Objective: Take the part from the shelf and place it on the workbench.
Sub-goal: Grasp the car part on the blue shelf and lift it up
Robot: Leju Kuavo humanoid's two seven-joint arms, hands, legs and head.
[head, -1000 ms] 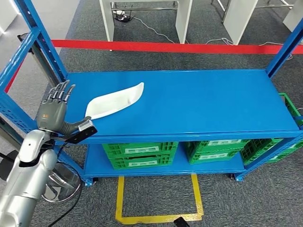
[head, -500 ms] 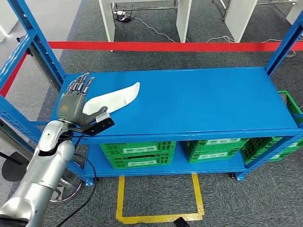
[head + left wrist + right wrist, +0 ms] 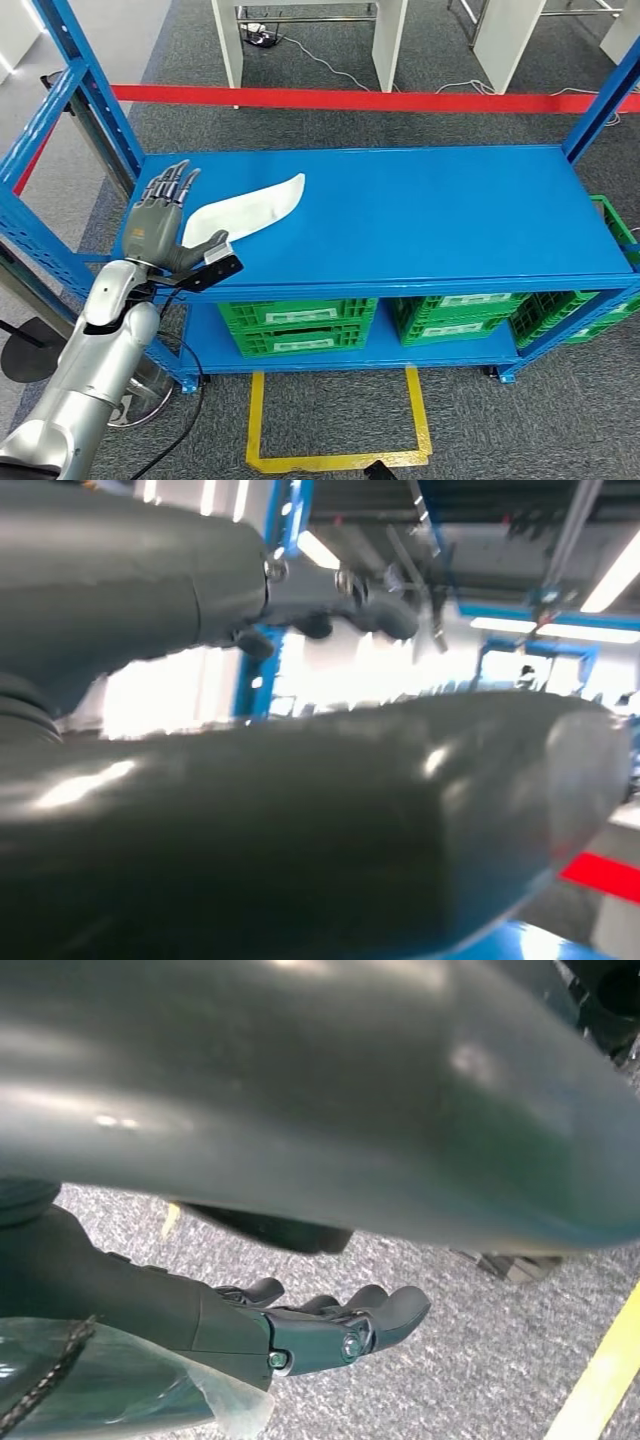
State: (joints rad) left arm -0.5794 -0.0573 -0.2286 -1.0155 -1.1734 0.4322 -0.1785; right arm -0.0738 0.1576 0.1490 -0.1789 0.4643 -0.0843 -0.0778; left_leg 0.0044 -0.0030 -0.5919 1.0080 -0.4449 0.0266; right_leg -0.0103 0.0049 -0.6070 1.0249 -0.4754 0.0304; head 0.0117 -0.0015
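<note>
— Left hand (image 3: 155,232) is spread, holding nothing, poised at the near end of the white part (image 3: 245,210), which lies flat on the top of the blue shelf (image 3: 423,215).

— And the right hand (image 3: 332,1330)?

— Hangs over the carpet, fingers loosely curled and empty (no help there).

— Risk?

— Thin, shallow piece on a smooth deck: fingers closing from the side may shove it away or pinch only its edge, so it tips out.
</note>
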